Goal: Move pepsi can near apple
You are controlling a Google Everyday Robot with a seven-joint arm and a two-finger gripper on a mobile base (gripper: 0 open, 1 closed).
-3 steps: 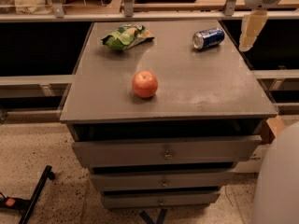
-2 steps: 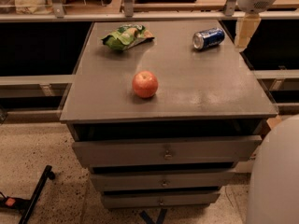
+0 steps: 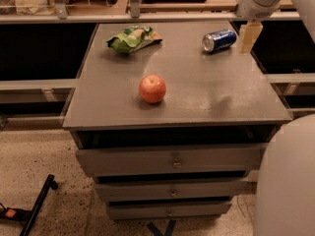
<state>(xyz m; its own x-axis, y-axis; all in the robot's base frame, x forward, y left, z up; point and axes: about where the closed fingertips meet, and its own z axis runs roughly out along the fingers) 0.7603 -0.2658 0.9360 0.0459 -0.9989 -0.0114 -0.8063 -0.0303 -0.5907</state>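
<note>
**Claw (image 3: 248,36) by pepsi can (image 3: 219,40), far right edge**

I can't tell the claw's grip state. It hangs at the far right edge of the table (image 3: 197,107). Can: blue, silver end, lying sideways just picture-left of the claw. Apple (image 3: 152,89) sits well away toward the front, bare tabletop between.

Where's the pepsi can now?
Camera view: the pepsi can lies on its side at the far right of the cabinet top, the gripper just right of it, the apple nearer and leftward.
</note>
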